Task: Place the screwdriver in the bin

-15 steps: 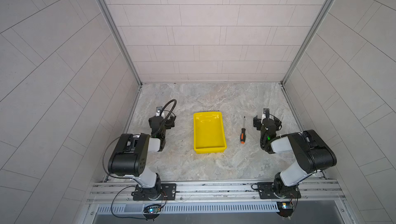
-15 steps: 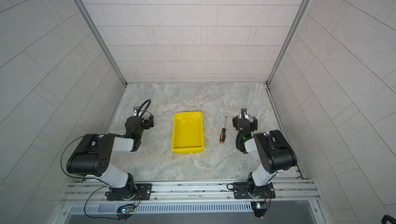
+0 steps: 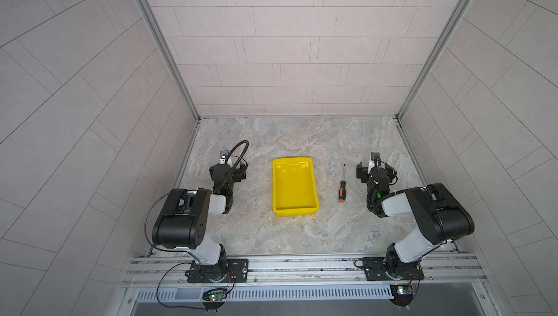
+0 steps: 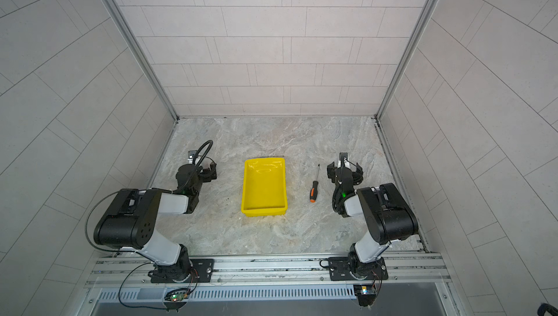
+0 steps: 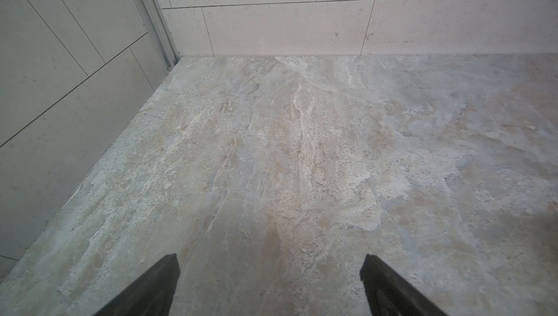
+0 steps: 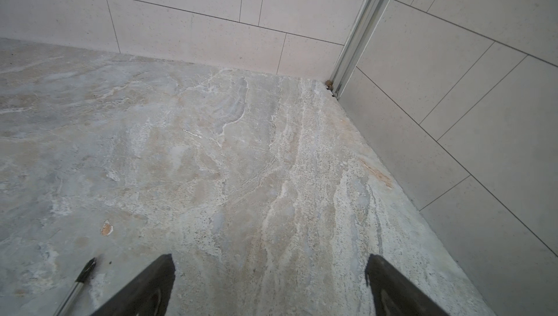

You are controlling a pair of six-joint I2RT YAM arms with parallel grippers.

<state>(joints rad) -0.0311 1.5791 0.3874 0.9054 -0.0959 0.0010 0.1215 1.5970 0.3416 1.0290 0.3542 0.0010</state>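
- Pale tiled walls [image 3: 287,57] close the cell on three sides, with metal posts [image 3: 160,42] in the two back corners.
- The surface [image 3: 302,233] is grey-beige stone with marble veins. It looks matte and somewhat worn in both wrist views.
- At the front edge, a metal rail [image 3: 302,264] carries the bases of both arms.
- The left arm [image 3: 181,217] is folded. Its elbow stands high near the rail and its forearm reaches forward, low over the surface.
- The left gripper [image 5: 269,264] points toward the back wall, with its jaws spread wide and nothing between them. Only bare surface lies in front of it.
- The right arm [image 3: 434,214] has a mirrored pose, with the elbow up near the rail and the forearm stretched forward.
- The right gripper [image 6: 270,263] also points toward the back wall. Its jaws are spread wide and hold nothing.
- The bin [image 3: 294,208] sits on the surface between the two grippers, with its long side running from front to back. Nothing is visible in it.
- The screwdriver [image 3: 342,183] lies flat on the surface, outside the bin, between the bin and the right gripper. It touches neither of them.
- Its shaft points toward the back wall and its handle toward the rail.
- In the right wrist view, only the tip and part of the shaft show, beside one of the fingers [image 6: 145,287] and not between them.
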